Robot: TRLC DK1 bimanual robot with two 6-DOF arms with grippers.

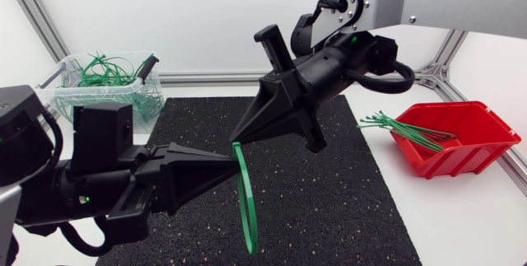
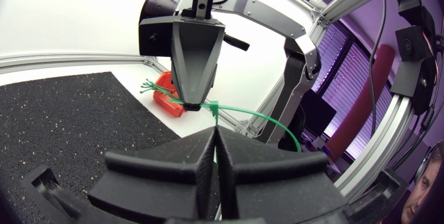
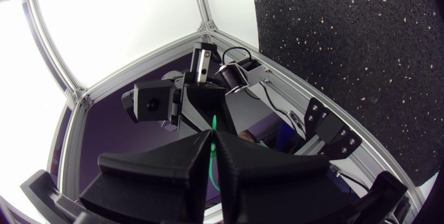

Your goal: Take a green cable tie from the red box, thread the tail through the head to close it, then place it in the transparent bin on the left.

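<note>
Over the black mat [image 1: 346,208], left tool [image 1: 224,161] and right tool [image 1: 240,137] meet tip to tip, each clamped on the green cable tie [image 1: 247,208], apparently steadying both ends for threading.

A white table [image 1: 461,217] carries a black mat [image 1: 346,192], red box [image 1: 471,156] and transparent bin [image 1: 90,95].

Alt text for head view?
The left pincer and right pincer, matte black, meet above a black speckled mat, both pinching one green plastic cable tie that curves downward. Transparent plastic bin back left, red plastic box right.
</note>
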